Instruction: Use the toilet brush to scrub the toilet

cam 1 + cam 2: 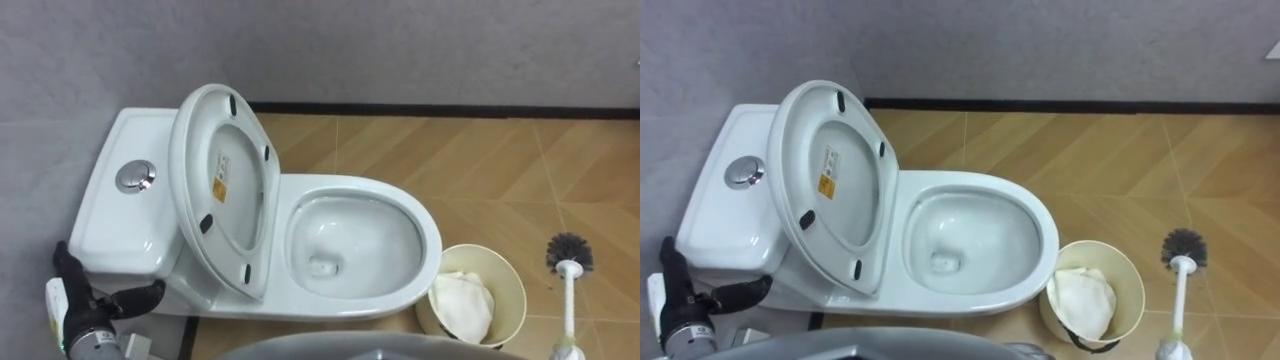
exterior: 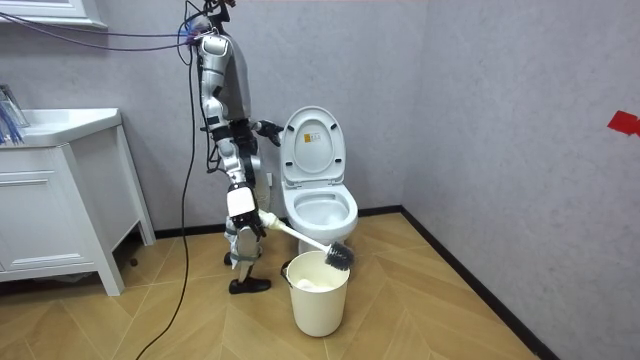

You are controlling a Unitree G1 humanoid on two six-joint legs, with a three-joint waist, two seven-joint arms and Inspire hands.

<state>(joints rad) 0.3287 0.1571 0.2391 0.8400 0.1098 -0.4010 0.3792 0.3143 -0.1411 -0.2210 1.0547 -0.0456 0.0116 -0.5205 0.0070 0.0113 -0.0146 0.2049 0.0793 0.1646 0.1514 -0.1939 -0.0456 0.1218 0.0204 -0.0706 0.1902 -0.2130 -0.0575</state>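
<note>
Two eye views come first, then the room view.

Left eye view: the left hand [image 1: 85, 305] is hovering low beside the toilet [image 1: 425, 240], its fingers spread apart and holding nothing. The raised lid [image 1: 225, 190] is standing just above and to the right of this hand, with the open bowl [image 1: 355, 240] farther right. Well to the right of the hand, beyond the bin [image 1: 515, 300], the toilet brush [image 1: 569, 255] is pointing its bristles away from the robot.

Right eye view: the same arrangement is showing, with the brush handle running off the lower edge.

Room view: the right hand [image 2: 250, 212] is, as far as this distant view allows, clamping the handle end. The brush head is hanging out from it over the bin, short of the bowl.

Risks: in swinging from bin to bowl, the bristles could be catching the bin's rim and tipping it. The long handle could be slipping in the grip. The left hand, so near the lid, could be knocking it shut.
</note>
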